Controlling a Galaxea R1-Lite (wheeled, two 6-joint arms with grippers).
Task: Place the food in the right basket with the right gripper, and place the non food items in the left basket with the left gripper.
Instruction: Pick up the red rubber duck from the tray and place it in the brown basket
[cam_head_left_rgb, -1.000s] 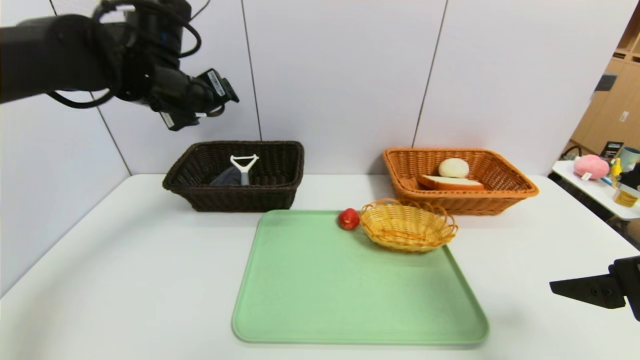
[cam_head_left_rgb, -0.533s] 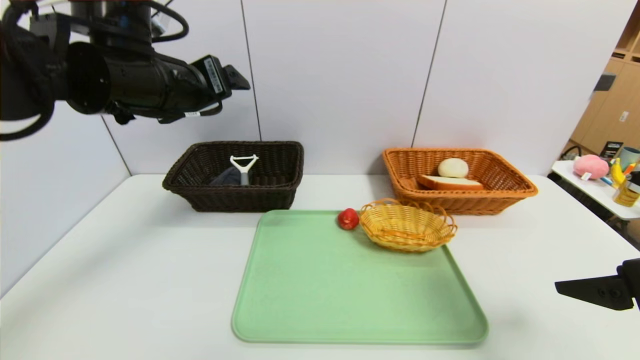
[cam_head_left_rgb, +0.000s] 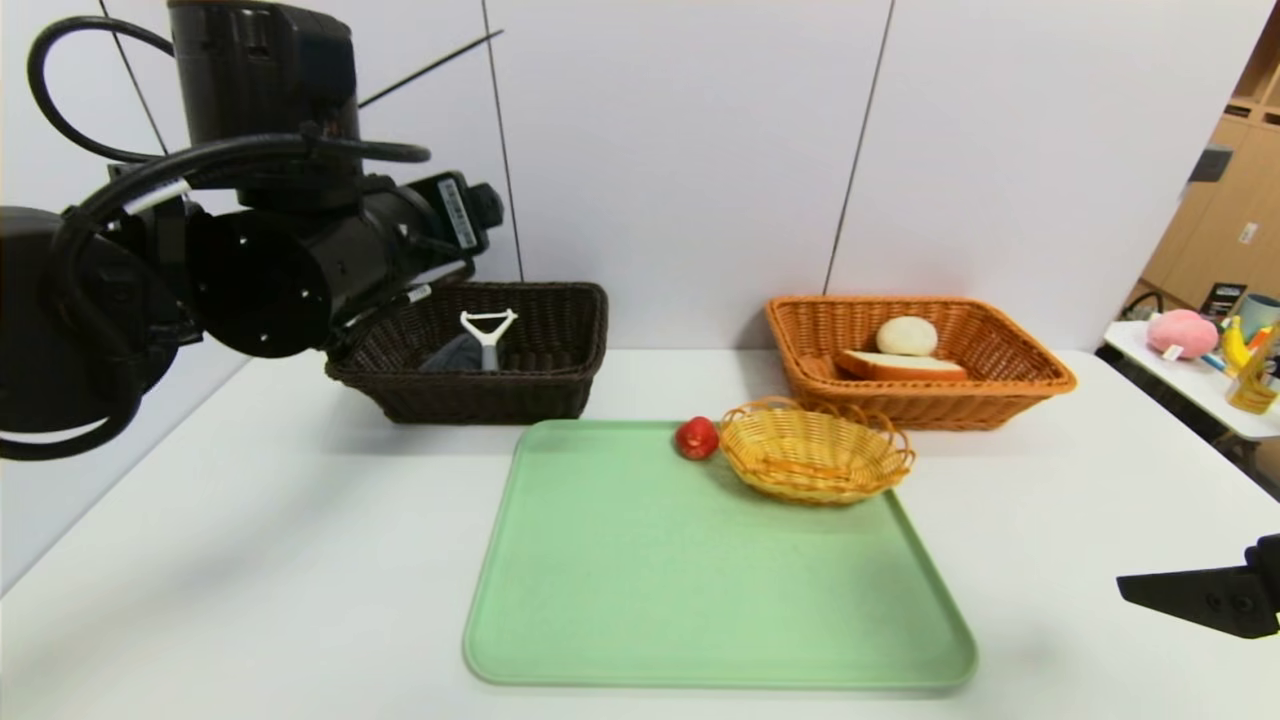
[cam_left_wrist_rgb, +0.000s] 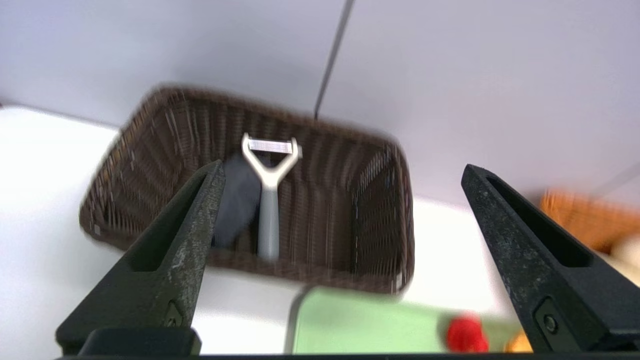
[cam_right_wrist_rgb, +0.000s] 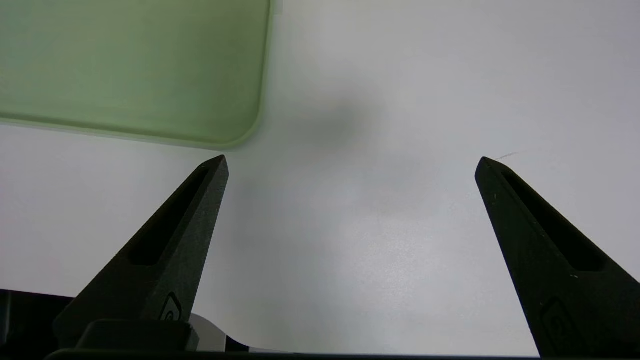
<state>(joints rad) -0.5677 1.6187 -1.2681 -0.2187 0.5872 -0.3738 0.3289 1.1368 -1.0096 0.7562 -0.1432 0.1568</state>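
Peeler (cam_head_left_rgb: 487, 338) and dark cloth (cam_head_left_rgb: 455, 353) lie in the near-black basket (cam_head_left_rgb: 480, 377), left of centre in the head view, and the left gripper (cam_left_wrist_rgb: 342, 167) hangs over them, jaws spread wide, nothing between them! Next target, surely: the white peeler in the near-black basket, so the left hand must likely reach down to it. Lower right, the right gripper (cam_right_wrist_rgb: 352, 162) waits, spread and empty.
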